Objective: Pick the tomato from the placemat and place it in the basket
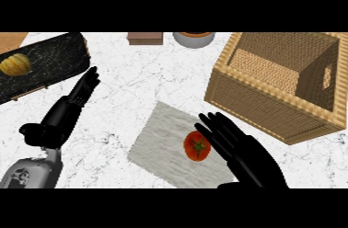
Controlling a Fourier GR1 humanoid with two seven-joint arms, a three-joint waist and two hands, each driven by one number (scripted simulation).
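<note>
Round red tomato (196, 146) sits on the pale grey marbled placemat (159, 139). The black right hand (241, 151) is just right of it, fingers straight, holding nothing. The tomato looks smooth, light and bruisable, so cup its sides. Woven wicker basket (262, 114) far right; black left hand (65, 114) rests open, left.

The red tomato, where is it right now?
In the head view the round red tomato lies on the grey rectangular placemat, just left of the black right hand, with the woven wicker basket up to its right.
</note>
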